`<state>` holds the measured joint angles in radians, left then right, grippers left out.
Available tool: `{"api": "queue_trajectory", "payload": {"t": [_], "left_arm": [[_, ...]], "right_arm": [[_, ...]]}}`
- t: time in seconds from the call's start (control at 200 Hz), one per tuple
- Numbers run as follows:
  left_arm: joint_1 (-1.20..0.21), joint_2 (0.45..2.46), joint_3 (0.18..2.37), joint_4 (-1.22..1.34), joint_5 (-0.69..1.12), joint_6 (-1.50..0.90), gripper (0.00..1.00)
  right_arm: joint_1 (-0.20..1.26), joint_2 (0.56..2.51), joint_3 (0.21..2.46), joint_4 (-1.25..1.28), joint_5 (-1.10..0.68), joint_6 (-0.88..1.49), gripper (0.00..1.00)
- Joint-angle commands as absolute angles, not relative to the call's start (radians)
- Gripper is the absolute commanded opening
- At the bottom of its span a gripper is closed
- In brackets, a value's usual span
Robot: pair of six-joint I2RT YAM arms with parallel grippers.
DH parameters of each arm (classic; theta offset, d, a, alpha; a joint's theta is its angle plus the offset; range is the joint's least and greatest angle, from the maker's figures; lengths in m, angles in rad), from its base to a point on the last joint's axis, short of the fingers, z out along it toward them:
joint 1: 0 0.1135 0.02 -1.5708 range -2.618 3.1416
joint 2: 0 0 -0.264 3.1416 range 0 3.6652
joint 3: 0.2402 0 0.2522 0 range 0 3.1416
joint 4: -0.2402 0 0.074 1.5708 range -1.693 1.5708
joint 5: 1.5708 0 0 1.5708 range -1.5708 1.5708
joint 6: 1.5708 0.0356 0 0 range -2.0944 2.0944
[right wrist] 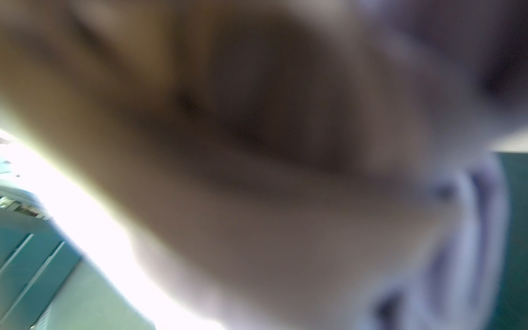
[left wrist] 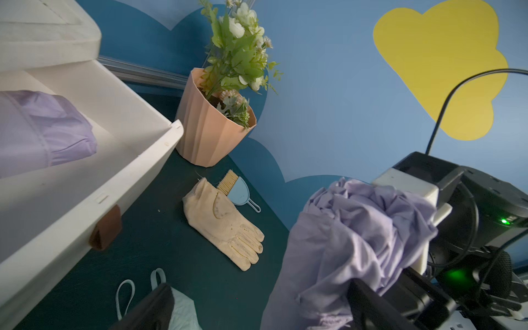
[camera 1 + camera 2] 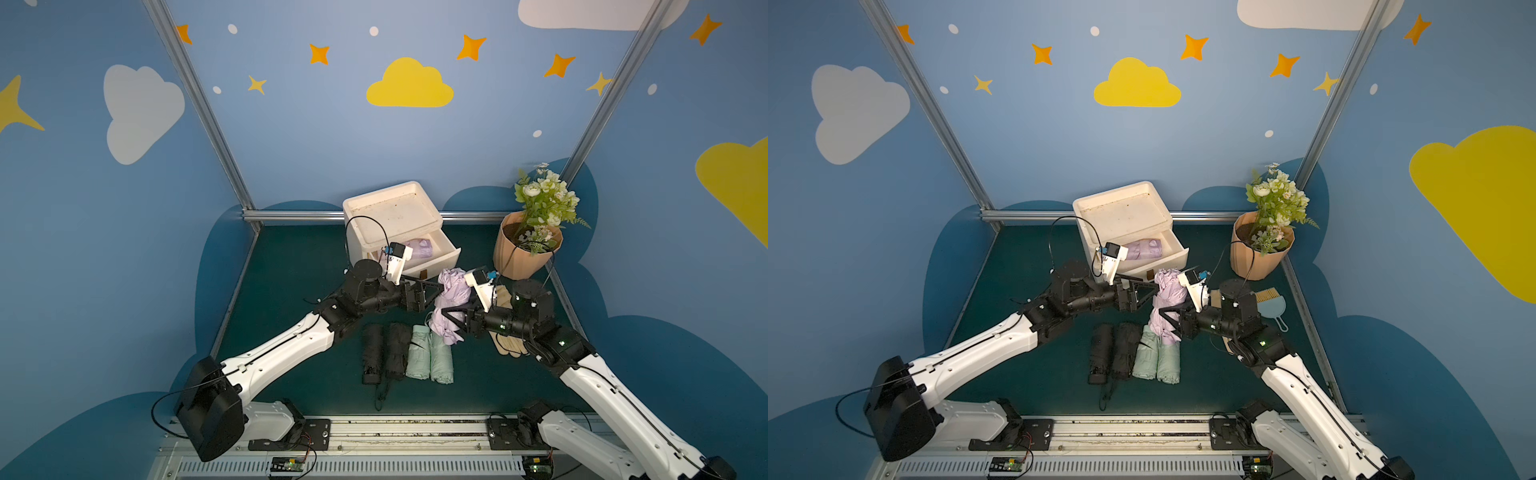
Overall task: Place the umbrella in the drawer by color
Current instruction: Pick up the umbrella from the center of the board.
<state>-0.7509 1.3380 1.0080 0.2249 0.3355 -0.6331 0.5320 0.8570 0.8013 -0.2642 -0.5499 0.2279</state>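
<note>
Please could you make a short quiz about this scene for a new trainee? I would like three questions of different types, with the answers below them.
1. Multiple choice: which gripper is shut on the loose lilac umbrella? A) left B) right C) neither
2. True or false: the open drawer is empty.
3. Count: how many folded umbrellas lie on the table, and in which colours?

Key
1. B, the right gripper.
2. False: a second lilac umbrella lies inside.
3. Four: two black umbrellas and two mint green umbrellas.
</note>
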Motion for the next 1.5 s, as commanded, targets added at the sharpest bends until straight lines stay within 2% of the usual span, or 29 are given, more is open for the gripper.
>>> {"api": "queue_trajectory", "payload": {"t": [0.0, 0.155, 0.265, 0.426, 0.651, 0.901, 1.106, 1.302, 1.497], "left_arm": [[-0.769, 1.364, 1.04, 0.351, 0.45, -0.633, 0.97], [-0.783, 1.396, 1.041, 0.427, 0.533, -0.648, 0.95], [-0.792, 1.401, 1.044, 0.447, 0.571, -0.646, 0.94], [-0.789, 1.338, 0.995, 0.455, 0.481, -0.623, 0.94], [-0.791, 1.302, 0.992, 0.422, 0.534, -0.599, 0.94], [-0.797, 1.373, 1.033, 0.419, 0.562, -0.611, 0.92], [-0.808, 1.434, 1.086, 0.421, 0.599, -0.655, 0.8], [-0.811, 1.438, 1.09, 0.425, 0.609, -0.664, 0.58], [-0.81, 1.403, 1.084, 0.372, 0.568, -0.612, 0.4]], "right_arm": [[0.538, 0.847, 0.807, -0.126, -0.619, 0.236, 0.39], [0.538, 0.855, 0.81, -0.089, -0.652, 0.265, 0.39], [0.538, 0.844, 0.814, -0.119, -0.586, 0.299, 0.39], [0.523, 0.823, 0.802, -0.135, -0.558, 0.271, 0.39], [0.481, 0.849, 0.821, -0.153, -0.645, 0.285, 0.39], [0.49, 0.851, 0.821, -0.096, -0.752, 0.288, 0.39], [0.52, 0.872, 0.834, -0.1, -0.783, 0.258, 0.39], [0.52, 0.884, 0.856, -0.13, -0.755, 0.238, 0.4], [0.505, 0.868, 0.873, -0.165, -0.74, 0.238, 0.51]]}}
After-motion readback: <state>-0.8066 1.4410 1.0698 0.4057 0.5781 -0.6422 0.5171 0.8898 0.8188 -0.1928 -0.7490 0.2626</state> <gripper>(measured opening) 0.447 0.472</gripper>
